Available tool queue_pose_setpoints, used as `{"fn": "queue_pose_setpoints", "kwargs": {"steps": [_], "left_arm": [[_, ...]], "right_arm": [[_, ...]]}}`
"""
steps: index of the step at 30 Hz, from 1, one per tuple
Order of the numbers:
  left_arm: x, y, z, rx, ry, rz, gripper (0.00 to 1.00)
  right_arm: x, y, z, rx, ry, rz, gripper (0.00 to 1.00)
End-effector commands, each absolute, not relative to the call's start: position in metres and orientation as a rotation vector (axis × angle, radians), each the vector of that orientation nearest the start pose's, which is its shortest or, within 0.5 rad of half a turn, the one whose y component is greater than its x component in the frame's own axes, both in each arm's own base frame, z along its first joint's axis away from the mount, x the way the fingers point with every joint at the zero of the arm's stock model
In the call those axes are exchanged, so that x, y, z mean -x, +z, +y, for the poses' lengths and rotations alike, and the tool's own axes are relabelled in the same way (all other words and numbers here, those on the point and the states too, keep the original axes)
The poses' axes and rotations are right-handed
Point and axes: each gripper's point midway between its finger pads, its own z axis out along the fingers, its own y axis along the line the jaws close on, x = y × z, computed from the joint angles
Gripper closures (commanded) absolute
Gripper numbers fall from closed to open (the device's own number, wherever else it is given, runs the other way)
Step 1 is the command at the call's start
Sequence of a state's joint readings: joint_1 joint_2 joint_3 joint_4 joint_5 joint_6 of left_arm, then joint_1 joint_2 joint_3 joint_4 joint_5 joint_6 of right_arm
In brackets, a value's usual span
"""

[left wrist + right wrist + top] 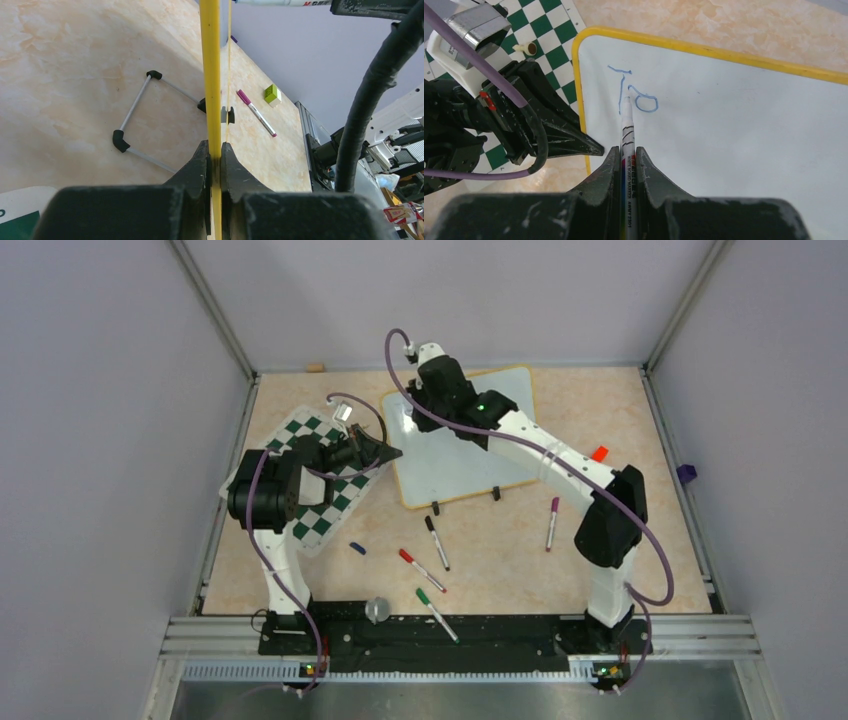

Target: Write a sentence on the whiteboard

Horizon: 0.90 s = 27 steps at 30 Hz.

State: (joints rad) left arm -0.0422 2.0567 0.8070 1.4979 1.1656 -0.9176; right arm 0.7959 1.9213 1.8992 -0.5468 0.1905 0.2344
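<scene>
The whiteboard (pixel 455 455) lies at the middle of the table, toward the far side, its two black clips (pixel 436 508) on the near edge. Its left edge sits just beside the green-and-white chess mat (pixel 318 502). The left gripper (pixel 214 146) is clamped on that left edge. In the left wrist view the yellow rim (pixel 210 75) runs edge-on straight between the two closed fingers.

The right gripper (pixel 627 150) reaches over the board's far left corner and is closed around a white marker (pixel 628 131), which points away from the wrist with its tip on the white surface. Of the sentence (pixel 634 92) only two blue letters show (a "T" and a small "o"), near the corner of the board and close to the rim. The marker tip touches the board just between the foot of the "T" and the "o".

On the bare table near the arms' bases lie four loose markers: a black marker (pixel 437 542), a red marker (pixel 422 570), a green marker (pixel 437 613) and a purple marker (pixel 552 523). A small blue cap (pixel 357 548) rests beside the mat's near corner, and an orange block (pixel 600 453) sits to the right of the board, by the right arm.
</scene>
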Motion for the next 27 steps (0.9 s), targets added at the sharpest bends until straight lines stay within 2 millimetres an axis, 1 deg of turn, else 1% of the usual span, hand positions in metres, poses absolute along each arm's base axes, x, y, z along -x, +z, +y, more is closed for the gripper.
{"fn": "queue_pose_setpoints", "kwargs": {"steps": [1, 7, 16, 27], "left_arm": [[-0.382, 0.161, -0.190, -0.608, -1.393, 1.460, 1.00], [-0.383, 0.164, -0.190, -0.607, -1.388, 1.454, 1.00], [-0.385, 0.165, -0.188, -0.590, -1.385, 1.456, 1.00], [-0.386, 0.161, -0.188, -0.580, -1.392, 1.465, 1.00]], "right_arm": [[-0.400, 0.306, 0.364, 0.425, 0.450, 1.947, 1.00], [-0.404, 0.299, 0.350, 0.384, 0.364, 1.980, 1.00], [-0.405, 0.298, 0.341, 0.359, 0.347, 1.990, 1.00], [-0.408, 0.284, 0.330, 0.334, 0.321, 2.040, 1.00]]}}
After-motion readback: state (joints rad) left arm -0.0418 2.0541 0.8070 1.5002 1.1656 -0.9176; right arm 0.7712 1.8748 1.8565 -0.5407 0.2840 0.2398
